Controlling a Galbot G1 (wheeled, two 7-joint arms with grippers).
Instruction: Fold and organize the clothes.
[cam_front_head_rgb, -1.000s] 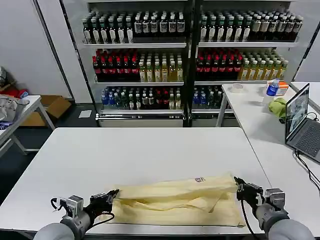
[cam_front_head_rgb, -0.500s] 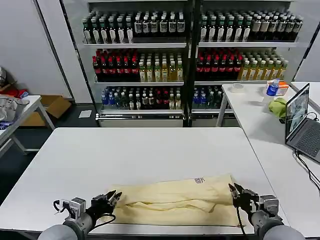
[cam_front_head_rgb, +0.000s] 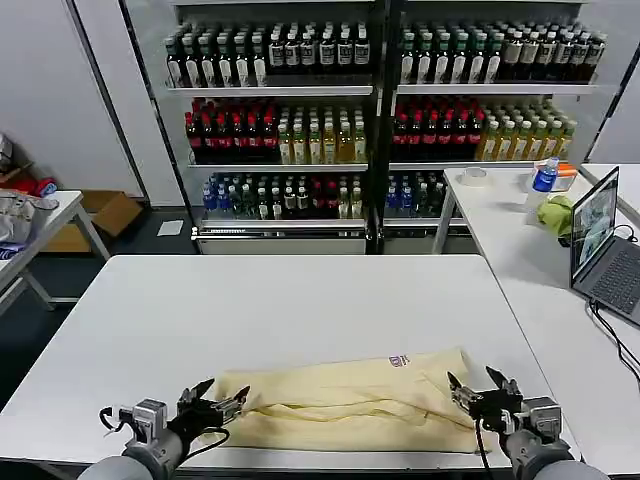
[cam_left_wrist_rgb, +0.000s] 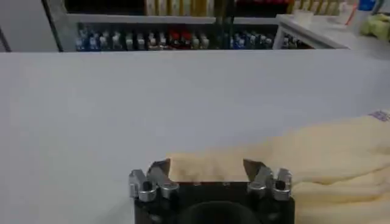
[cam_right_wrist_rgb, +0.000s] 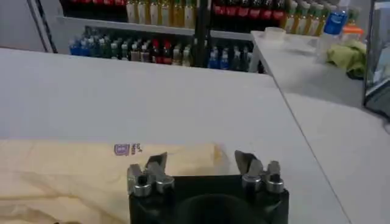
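The pale cream-yellow T-shirt (cam_front_head_rgb: 340, 400) lies in a long folded band across the front of the white table (cam_front_head_rgb: 250, 310), its small label (cam_front_head_rgb: 400, 360) facing up. My left gripper (cam_front_head_rgb: 222, 395) is open at the shirt's left end, low over the table. In the left wrist view the shirt's edge (cam_left_wrist_rgb: 317, 152) lies between and beyond the spread fingers of that gripper (cam_left_wrist_rgb: 206, 165). My right gripper (cam_front_head_rgb: 472, 385) is open at the shirt's right end. In the right wrist view the gripper (cam_right_wrist_rgb: 200, 159) straddles the shirt's corner (cam_right_wrist_rgb: 73, 164), with the label (cam_right_wrist_rgb: 127, 148) off to the left.
A second table on the right holds a laptop (cam_front_head_rgb: 600, 240), a bright green cloth (cam_front_head_rgb: 555, 213) and a blue bottle (cam_front_head_rgb: 544, 178). Shelves of bottles (cam_front_head_rgb: 380, 110) stand behind. Another table with a bag (cam_front_head_rgb: 18, 215) is at far left.
Both grippers have opened and let go of the shirt's ends, drawing back a little toward the table's front edge. The shirt has settled flatter.
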